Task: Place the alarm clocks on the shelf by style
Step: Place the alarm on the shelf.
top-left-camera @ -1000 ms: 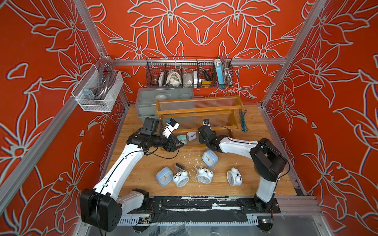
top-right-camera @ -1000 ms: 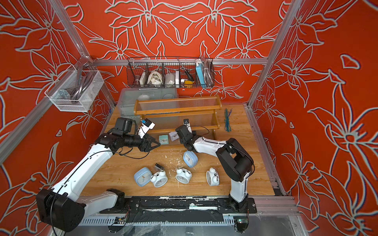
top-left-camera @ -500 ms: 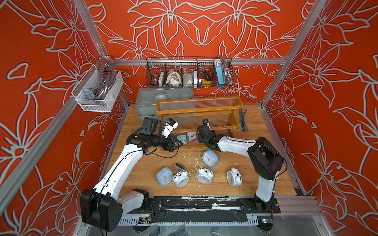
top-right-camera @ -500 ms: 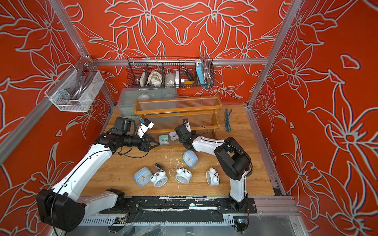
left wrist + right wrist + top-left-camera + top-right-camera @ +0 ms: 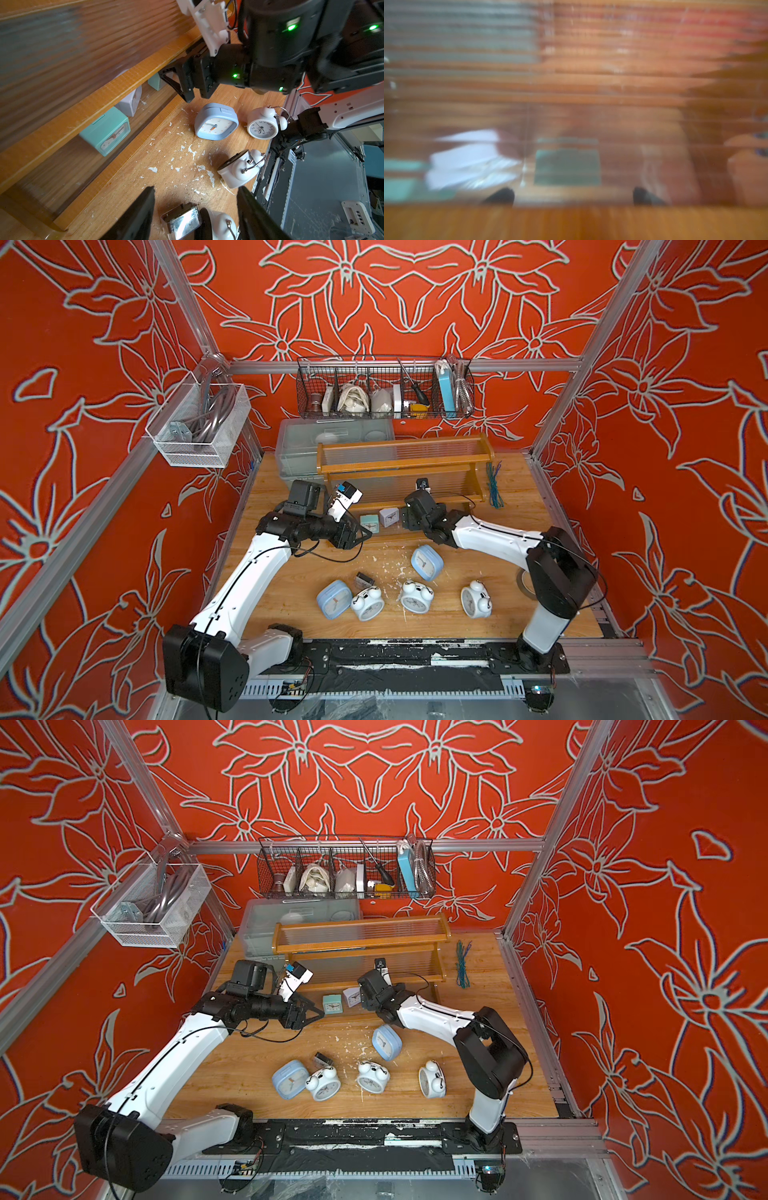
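Three cube clocks (image 5: 106, 133) stand on the shelf's (image 5: 399, 465) lowest tier, mid-frame in both top views. Right gripper (image 5: 572, 195) is released, jaws wide of the teal cube (image 5: 566, 162). Left gripper (image 5: 196, 188) gapes empty above the table (image 5: 449, 630), where six clocks (image 5: 417, 596) lie lower centre.

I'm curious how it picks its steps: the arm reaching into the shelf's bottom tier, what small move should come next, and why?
Probably draw the right gripper back out of the shelf. Its jaws stand apart, and the teal cube clock sits on the bottom tier beyond them, beside the whitish cube clock, apparently not gripped.
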You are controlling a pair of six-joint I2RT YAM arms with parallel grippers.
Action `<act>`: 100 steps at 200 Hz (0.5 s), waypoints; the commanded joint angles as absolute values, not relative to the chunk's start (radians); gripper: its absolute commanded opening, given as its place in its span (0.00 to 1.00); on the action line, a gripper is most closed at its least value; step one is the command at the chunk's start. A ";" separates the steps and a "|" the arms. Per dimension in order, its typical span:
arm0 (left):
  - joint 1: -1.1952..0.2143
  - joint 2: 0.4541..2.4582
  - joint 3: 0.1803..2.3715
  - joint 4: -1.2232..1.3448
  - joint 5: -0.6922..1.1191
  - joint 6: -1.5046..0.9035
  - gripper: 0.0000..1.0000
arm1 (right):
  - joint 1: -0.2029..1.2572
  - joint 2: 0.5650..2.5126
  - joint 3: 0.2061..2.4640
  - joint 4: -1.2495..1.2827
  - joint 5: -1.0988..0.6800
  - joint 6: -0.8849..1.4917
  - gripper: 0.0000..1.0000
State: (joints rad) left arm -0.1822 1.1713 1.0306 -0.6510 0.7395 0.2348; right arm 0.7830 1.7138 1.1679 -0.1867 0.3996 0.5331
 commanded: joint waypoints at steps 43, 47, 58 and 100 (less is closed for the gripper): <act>-0.176 1.175 1.045 -0.755 0.734 0.348 0.65 | 0.770 1.481 1.145 -0.425 0.188 0.473 0.92; -0.176 1.177 1.046 -0.762 0.733 0.356 0.65 | 0.769 1.469 1.141 -0.444 0.166 0.462 0.92; -0.176 1.179 1.049 -0.780 0.735 0.380 0.66 | 0.766 1.444 1.132 -0.477 0.123 0.434 0.91; -0.178 1.187 1.054 -0.878 0.755 0.499 0.67 | 0.764 1.368 1.083 -0.533 -0.103 0.328 0.89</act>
